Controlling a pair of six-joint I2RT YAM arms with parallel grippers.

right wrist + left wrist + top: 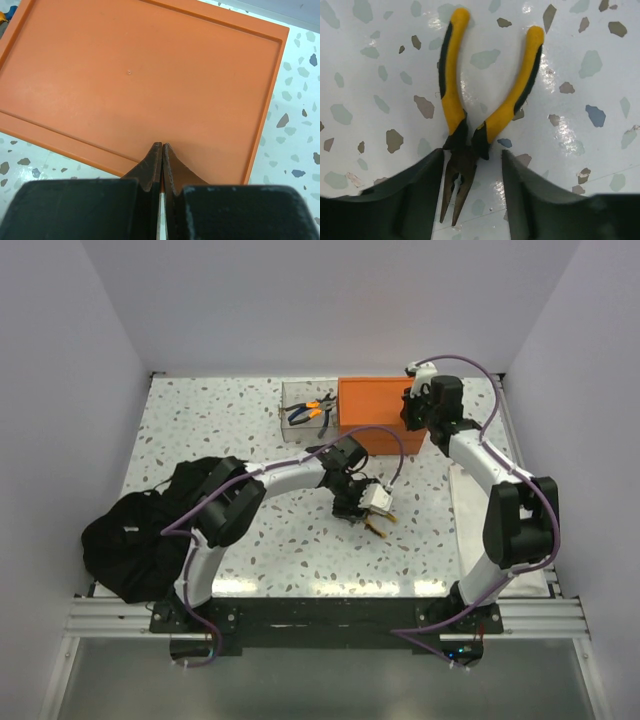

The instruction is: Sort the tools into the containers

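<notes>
Left tool [471,167], jaws apart, straddles the head of yellow-and-black-handled pliers [466,136] lying flat on the speckled white table [380,60]. Pick-up is in hand; next, a square closing seems needed. Right tool [161,150], pinched together, hovers over the orange lidded box [140,75].

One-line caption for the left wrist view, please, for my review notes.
Left gripper, jaws open, straddles the nose of yellow-and-black-handled pliers lying flat on the speckled table.

Top view: yellow-handled pliers [385,527] largely hidden beneath left gripper [369,512]; tools [312,410] in clear box [295,432] identifiable as pliers with orange-and-blue handles. Right wrist view: orange box [150,75] cropped at upper and left edges.
</notes>
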